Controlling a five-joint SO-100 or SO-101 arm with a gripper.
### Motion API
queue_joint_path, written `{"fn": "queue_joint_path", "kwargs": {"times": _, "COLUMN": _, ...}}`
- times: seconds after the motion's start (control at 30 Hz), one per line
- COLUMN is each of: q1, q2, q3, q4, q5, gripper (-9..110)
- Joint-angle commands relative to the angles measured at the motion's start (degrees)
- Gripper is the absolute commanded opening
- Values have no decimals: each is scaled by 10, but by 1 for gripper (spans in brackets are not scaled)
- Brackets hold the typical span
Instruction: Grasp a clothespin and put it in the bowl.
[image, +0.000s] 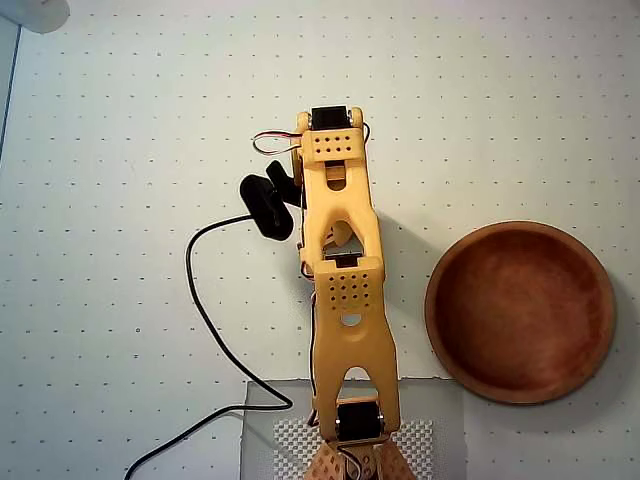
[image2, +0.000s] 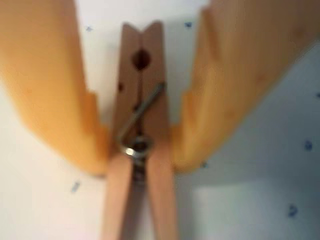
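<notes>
Two orange fingers (image2: 90, 135) of the tool (image2: 141, 150) flanked the clothespin (image2: 140, 150) in the wrist view, pressing its sides at the spring, evidently clenched on it for a lift. Rightward in the overhead view, bare tabletop (image: 120, 120) separated arm from bowl (image: 520, 312), leaving an unobstructed path.

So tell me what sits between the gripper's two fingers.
In the wrist view, the clothespin lies between the gripper fingers, at its metal spring. The arm hides this overhead.
</notes>
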Motion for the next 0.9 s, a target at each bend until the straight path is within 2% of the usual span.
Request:
{"fn": "queue_joint_path", "kwargs": {"times": 0.0, "q1": 9, "q2": 36, "q3": -23, "q4": 15, "q5": -3, "gripper": -3}}
{"fn": "queue_joint_path", "kwargs": {"times": 0.33, "q1": 3, "q2": 179, "q3": -12, "q4": 17, "q5": -5, "gripper": -3}}
{"fn": "queue_joint_path", "kwargs": {"times": 0.87, "q1": -3, "q2": 555, "q3": 130, "q4": 17, "q5": -170, "gripper": -3}}
